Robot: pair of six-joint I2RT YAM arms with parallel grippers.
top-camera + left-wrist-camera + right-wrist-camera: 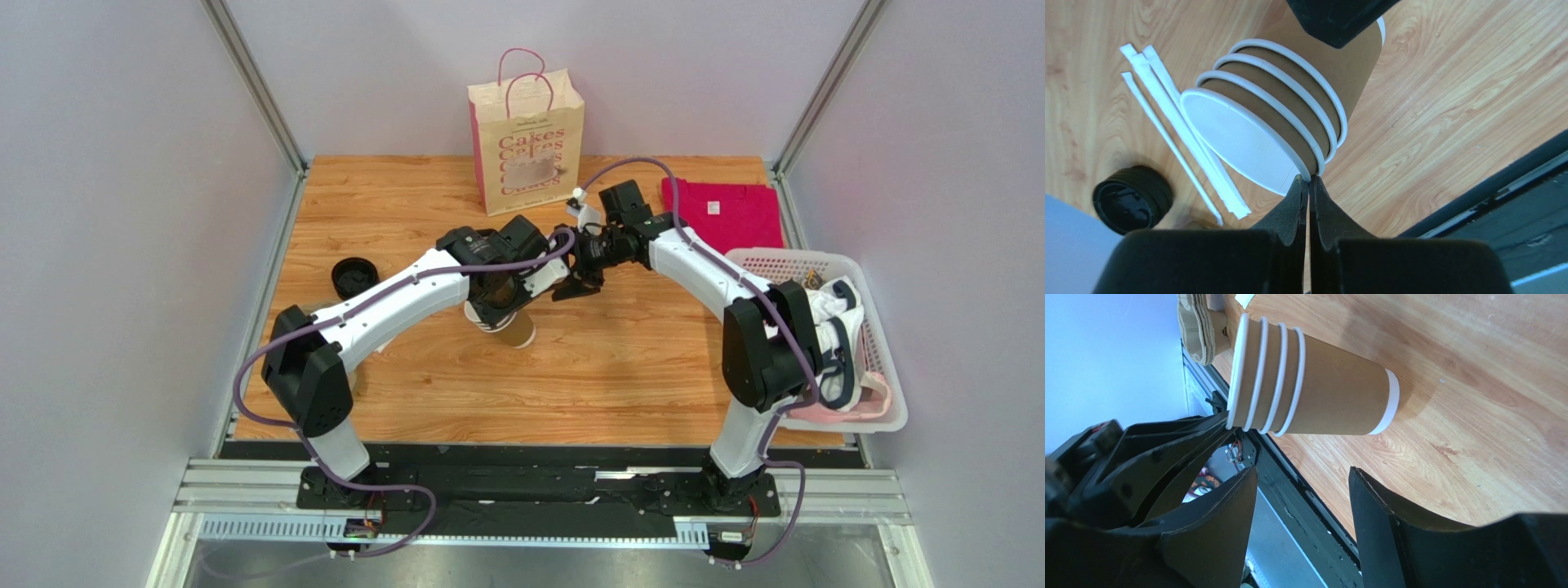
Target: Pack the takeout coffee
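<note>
Lids (355, 277), black and stacked, lie near the table's left edge, with paper-wrapped straws (1177, 131) just beside them. Next comes the left gripper (1309, 184), its jaws pinched tight on the rim of the top cup in a stack of 4 nested kraft cups (1333, 67). The stack hangs in the air over the table's middle, and the pinch looks meant to peel 1 cup free for the takeout coffee. No cup wears a lid yet. Pulp carriers (1195, 324) lie close by the rims. Behind, at the far edge, stands the paper bag (525, 147). The right gripper (1303, 474) hangs beside the stack, jaws wide and holding nothing, probably placed to steady the lower cups. A pink cloth (724, 211) lies in the far right corner, and a basket (773, 257) sits along the right edge. Both arms crowd the way to the bag.
</note>
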